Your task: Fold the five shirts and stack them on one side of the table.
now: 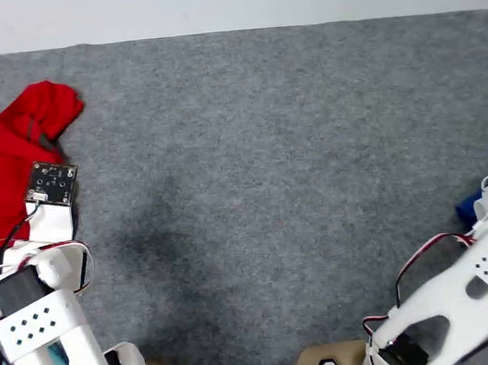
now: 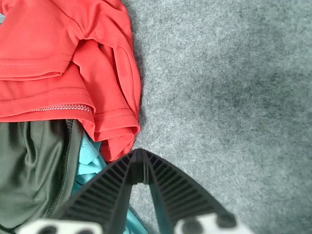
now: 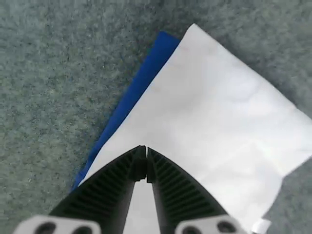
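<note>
1. Red shirt lies crumpled at the table's left edge, overlapping a dark shirt and a teal shirt.
2. White shirt lies folded on a blue shirt at the right edge.
3. Left gripper, fingertips together, hangs beside the red shirt.
4. Right gripper, fingertips together, is over the white shirt.

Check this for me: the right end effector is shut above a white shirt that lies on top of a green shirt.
One detail is wrong: the colour of the lower shirt. The right wrist view shows a blue shirt, not a green one, sticking out from under the white shirt. The rest holds: the right end effector is shut above the white shirt.
</note>
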`<state>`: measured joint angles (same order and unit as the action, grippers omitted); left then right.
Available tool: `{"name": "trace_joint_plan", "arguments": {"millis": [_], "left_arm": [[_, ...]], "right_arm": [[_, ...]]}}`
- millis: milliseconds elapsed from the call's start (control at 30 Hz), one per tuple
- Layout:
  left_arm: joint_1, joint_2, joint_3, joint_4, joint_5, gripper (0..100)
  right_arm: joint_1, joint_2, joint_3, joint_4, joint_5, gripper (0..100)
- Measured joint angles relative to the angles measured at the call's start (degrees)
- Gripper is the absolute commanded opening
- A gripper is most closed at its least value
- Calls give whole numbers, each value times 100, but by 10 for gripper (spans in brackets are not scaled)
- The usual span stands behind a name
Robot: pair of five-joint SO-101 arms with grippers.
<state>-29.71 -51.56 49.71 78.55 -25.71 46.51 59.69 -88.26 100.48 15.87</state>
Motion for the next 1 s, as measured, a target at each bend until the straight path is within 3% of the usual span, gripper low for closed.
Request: {"name": "trace_joint_plan", "arguments": {"millis": [367,733,1000], "left_arm": [[0,0,0,0,-18,4],[0,0,0,0,-35,4],[0,0,0,176,-35,4]], "right_arm": [[-404,-1354,3569,0,-35,9],[-862,-677,3754,0,-35,9],[-897,-1793,3771,0,-35,9]]}}
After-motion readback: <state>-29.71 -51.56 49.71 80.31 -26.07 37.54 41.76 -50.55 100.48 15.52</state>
